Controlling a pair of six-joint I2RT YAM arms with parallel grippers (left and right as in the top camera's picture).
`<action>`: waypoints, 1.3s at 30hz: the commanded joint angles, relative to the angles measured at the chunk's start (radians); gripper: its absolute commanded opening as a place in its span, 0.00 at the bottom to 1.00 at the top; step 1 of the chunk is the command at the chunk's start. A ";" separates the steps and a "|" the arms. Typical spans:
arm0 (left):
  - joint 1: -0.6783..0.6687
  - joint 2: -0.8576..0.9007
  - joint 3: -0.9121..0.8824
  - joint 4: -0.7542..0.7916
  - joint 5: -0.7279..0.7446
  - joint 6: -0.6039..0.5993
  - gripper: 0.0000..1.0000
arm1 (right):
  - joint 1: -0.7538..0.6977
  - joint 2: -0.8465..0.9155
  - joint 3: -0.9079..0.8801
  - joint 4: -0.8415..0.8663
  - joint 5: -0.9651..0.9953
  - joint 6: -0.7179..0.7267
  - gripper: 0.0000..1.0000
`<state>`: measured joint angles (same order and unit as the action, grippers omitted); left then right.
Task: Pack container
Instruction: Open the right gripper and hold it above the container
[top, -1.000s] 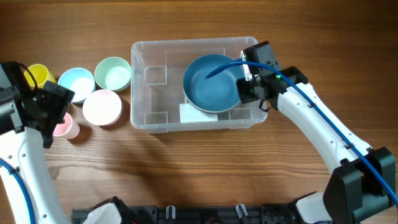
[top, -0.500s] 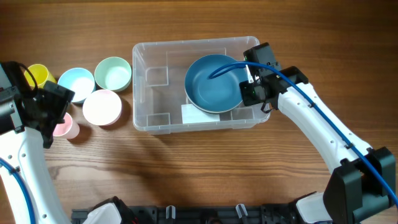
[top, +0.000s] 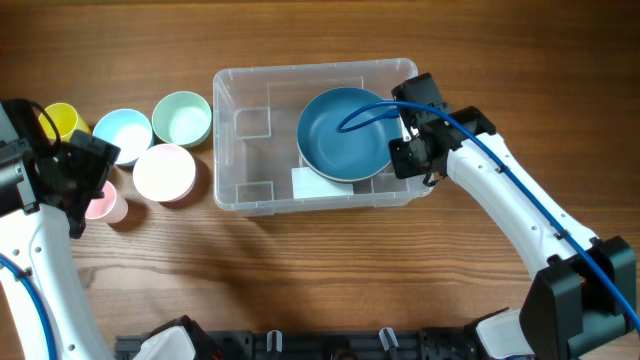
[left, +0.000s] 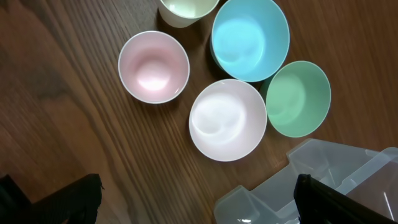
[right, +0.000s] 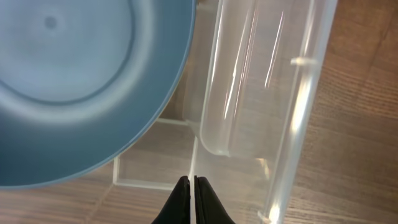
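right gripper is shut on nothing beside the container right wall, bin lying to its left; left gripper is hanging open

A wooden table is carrying five small dishes grouped toward its 9 o'clock side. A light blue bowl is sitting in the middle of the group, with a yellow cup at its 9 o'clock and a green bowl at its 3 o'clock. A white bowl is resting at its 5 o'clock, nearly touching it, and a pink cup is standing at the white bowl's 8 o'clock. A dark blue bowl is lying in the 3 o'clock half of the container.
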<state>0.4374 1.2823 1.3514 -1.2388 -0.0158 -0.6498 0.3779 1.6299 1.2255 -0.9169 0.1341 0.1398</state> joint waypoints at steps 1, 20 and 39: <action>0.005 -0.016 0.016 0.000 0.008 -0.013 1.00 | -0.002 -0.043 0.005 -0.013 -0.028 0.024 0.04; 0.005 -0.016 0.016 0.000 0.008 -0.013 1.00 | -0.002 -0.091 0.005 -0.127 -0.092 0.071 0.04; 0.005 -0.016 0.016 0.000 0.008 -0.013 1.00 | -0.002 -0.091 0.005 -0.208 -0.111 0.081 0.04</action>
<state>0.4374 1.2823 1.3514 -1.2388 -0.0158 -0.6498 0.3779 1.5562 1.2255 -1.1141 0.0418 0.2054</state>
